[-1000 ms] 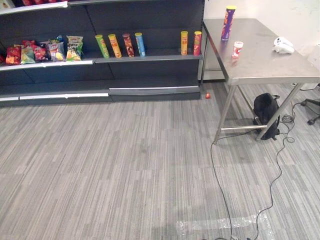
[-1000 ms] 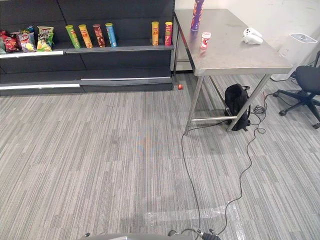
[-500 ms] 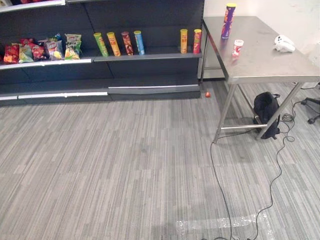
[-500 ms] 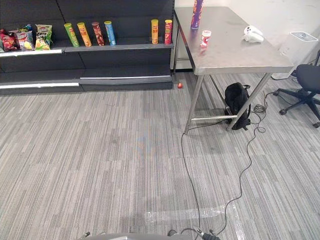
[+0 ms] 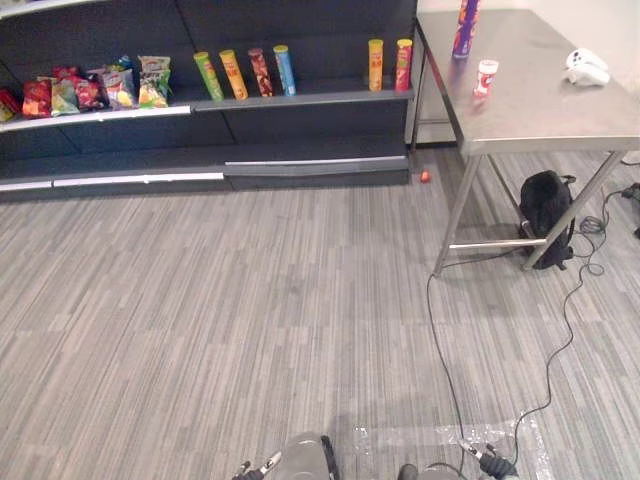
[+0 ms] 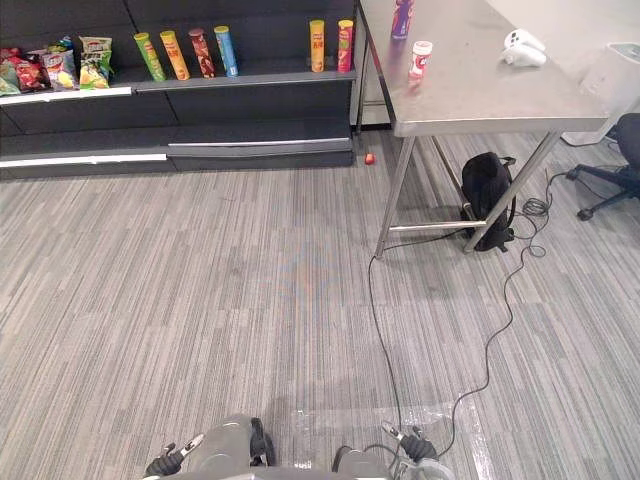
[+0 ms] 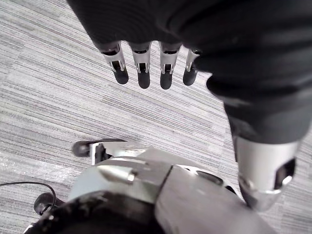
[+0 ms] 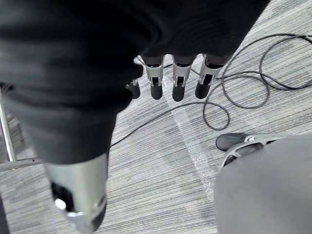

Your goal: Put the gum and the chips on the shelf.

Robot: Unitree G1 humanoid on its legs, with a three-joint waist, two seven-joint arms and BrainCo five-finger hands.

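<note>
On the steel table (image 5: 545,105) at the right stand a tall purple chips can (image 5: 465,15), at the far end, and a small red and white gum tub (image 5: 486,77) a little nearer. The dark shelf (image 5: 300,97) runs along the back wall to the left of the table. Its middle board holds several chips cans (image 5: 246,73) and bags of chips (image 5: 98,90). My left hand (image 7: 143,72) hangs over the carpet with straight fingers and holds nothing. My right hand (image 8: 177,84) hangs the same way, open above the floor, far from the table.
A white controller (image 5: 586,66) lies on the table's right part. Under the table sits a black backpack (image 5: 546,205), with a thin cable (image 5: 447,370) running across the carpet. A small red thing (image 5: 425,176) lies by the shelf's foot. An office chair (image 6: 622,160) stands at the far right.
The whole picture has shifted: the camera has moved, so the shelf and table now sit higher in view. Nothing on the table or the shelf has moved.
</note>
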